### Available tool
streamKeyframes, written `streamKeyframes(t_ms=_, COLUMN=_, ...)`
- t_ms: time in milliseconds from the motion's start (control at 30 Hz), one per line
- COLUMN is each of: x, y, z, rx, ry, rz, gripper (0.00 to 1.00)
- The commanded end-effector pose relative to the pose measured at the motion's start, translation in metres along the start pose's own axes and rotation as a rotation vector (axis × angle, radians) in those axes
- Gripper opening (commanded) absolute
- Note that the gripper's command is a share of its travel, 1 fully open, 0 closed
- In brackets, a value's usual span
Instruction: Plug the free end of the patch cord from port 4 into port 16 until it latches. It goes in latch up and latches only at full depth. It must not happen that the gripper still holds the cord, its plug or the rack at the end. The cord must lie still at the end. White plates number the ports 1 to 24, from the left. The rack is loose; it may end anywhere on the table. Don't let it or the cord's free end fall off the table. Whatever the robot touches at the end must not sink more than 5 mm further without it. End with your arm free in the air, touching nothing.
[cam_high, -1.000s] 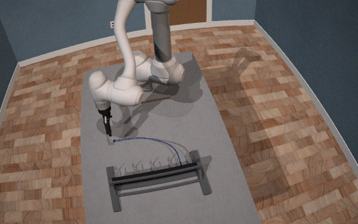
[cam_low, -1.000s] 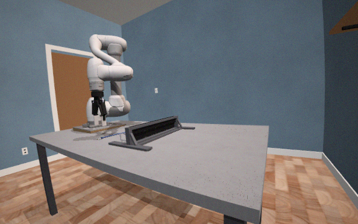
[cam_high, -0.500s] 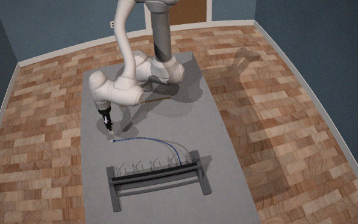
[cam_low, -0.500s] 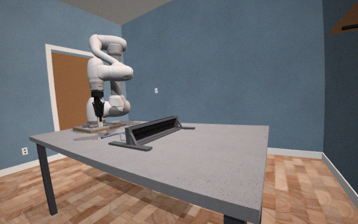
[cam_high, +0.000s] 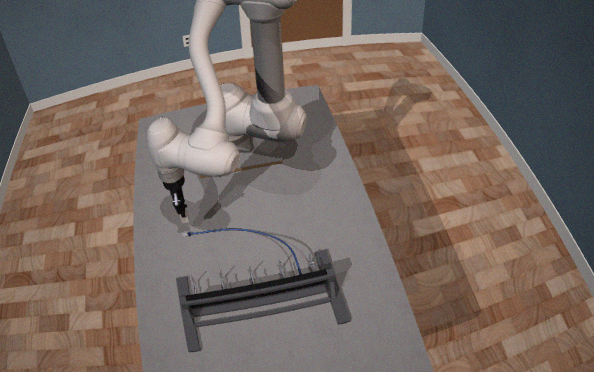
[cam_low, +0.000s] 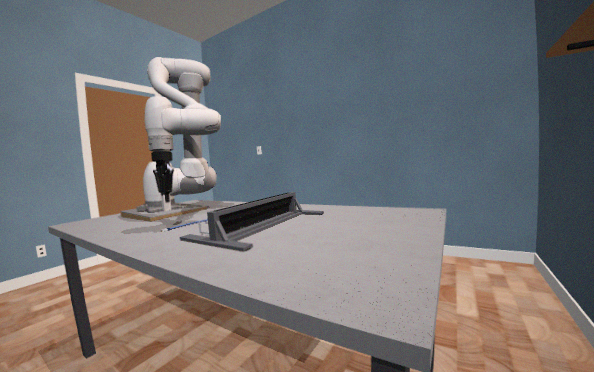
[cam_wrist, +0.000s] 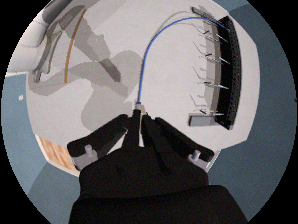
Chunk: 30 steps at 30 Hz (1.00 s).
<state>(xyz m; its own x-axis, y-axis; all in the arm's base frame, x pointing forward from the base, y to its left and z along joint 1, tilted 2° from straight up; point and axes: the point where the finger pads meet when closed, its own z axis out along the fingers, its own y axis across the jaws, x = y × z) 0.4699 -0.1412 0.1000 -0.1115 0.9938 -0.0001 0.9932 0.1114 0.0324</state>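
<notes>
Gripper (cam_high: 183, 216) — fingers drawn fully together, nothing seen between them, hanging above the table (cam_high: 300, 210). Patch cord's free end (cam_high: 187, 233) — lying on the table just rack-ward of the fingertips, well apart from the rack (cam_high: 192, 320). Blue cord (cam_high: 240, 230) — trails lengthwise from that plug to the rack's back.

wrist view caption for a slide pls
Hand shut by the free end of the blue patch cord, which curves away to the rack.
</notes>
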Motion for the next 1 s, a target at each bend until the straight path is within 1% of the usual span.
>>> streamKeyframes(t_ms=0, x=0.011, y=0.01, z=0.001, rx=-0.029, ry=0.003, rz=0.027, gripper=0.0)
streamKeyframes(t_ms=67, x=0.034, y=0.029, z=0.001, rx=-0.089, ry=0.012, rz=0.086, gripper=0.0)
streamKeyframes(t_ms=167, x=0.058, y=0.049, z=0.0, rx=-0.151, ry=0.027, rz=0.15, gripper=0.0)
streamKeyframes(t_ms=233, x=0.058, y=0.049, z=0.0, rx=-0.151, ry=0.027, rz=0.15, gripper=0.0)
streamKeyframes(t_ms=267, x=0.08, y=0.064, z=-0.001, rx=-0.204, ry=0.045, rz=0.209, gripper=0.0)
streamKeyframes(t_ms=333, x=0.093, y=0.073, z=-0.003, rx=-0.235, ry=0.058, rz=0.245, gripper=0.0)
streamKeyframes(t_ms=467, x=0.129, y=0.095, z=-0.008, rx=-0.316, ry=0.101, rz=0.348, gripper=0.0)
streamKeyframes(t_ms=733, x=0.201, y=0.128, z=-0.026, rx=-0.468, ry=0.224, rz=0.582, gripper=0.0)
streamKeyframes(t_ms=800, x=0.201, y=0.128, z=-0.026, rx=-0.468, ry=0.224, rz=0.582, gripper=0.0)
streamKeyframes(t_ms=833, x=0.226, y=0.136, z=-0.034, rx=-0.517, ry=0.281, rz=0.676, gripper=0.0)
streamKeyframes(t_ms=900, x=0.236, y=0.139, z=-0.038, rx=-0.536, ry=0.306, rz=0.715, gripper=0.0)
streamKeyframes(t_ms=967, x=0.252, y=0.142, z=-0.044, rx=-0.564, ry=0.347, rz=0.779, gripper=0.0)
